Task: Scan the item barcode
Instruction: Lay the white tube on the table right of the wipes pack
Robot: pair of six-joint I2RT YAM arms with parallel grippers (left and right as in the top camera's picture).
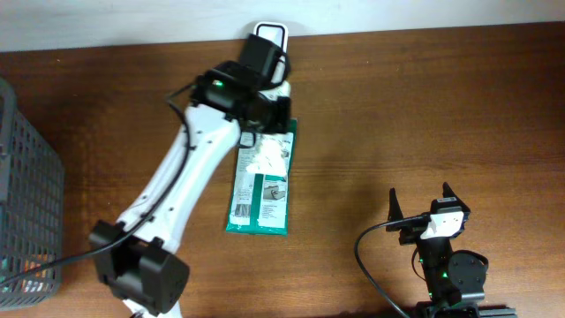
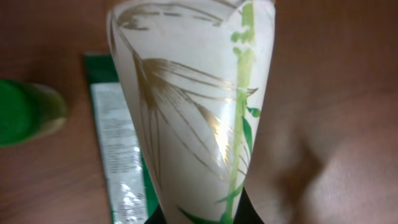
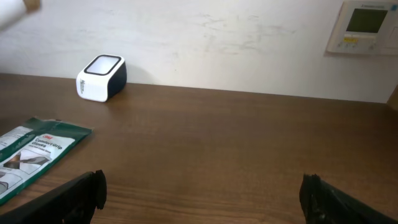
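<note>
Between the fingers of the left end effector (image 2: 205,218), in the left wrist view, a white packet (image 2: 193,106) is gripped by its lower end and held above the worktop (image 2: 336,93), filling the middle of the picture. Its glossy face is printed with thin gold leaves, and a green bamboo stalk runs down its right side. Whether this face carries any writing cannot be told. Behind it a green packet (image 2: 121,155) with a pale label is seen lying flat on the brown wood, its print too blurred to be read. A green rounded thing (image 2: 25,112) is seen at the left edge, too blurred to be identified.

From overhead, the left arm (image 1: 190,168) is stretched across the worktop to the far edge. Its end effector is held just beside the scanner (image 1: 269,28), a small white box with a pale, black-framed top face. The white packet is largely hidden by the wrist. The green packet is laid lengthwise just beneath, and its white label bears a picture and lines of text too small to be read. A grey mesh basket (image 1: 26,194) is set at the left edge. The right end effector (image 1: 421,199) is held near the front right, well apart from both packets.

In the right wrist view, the right fingers (image 3: 68,196) are spread wide with nothing between them. The scanner is seen at the far edge near the wall. A small red logo is shown on the green packet's label, but its wording cannot be read. A wall panel (image 3: 367,28) with a small screen is mounted at the upper right.
</note>
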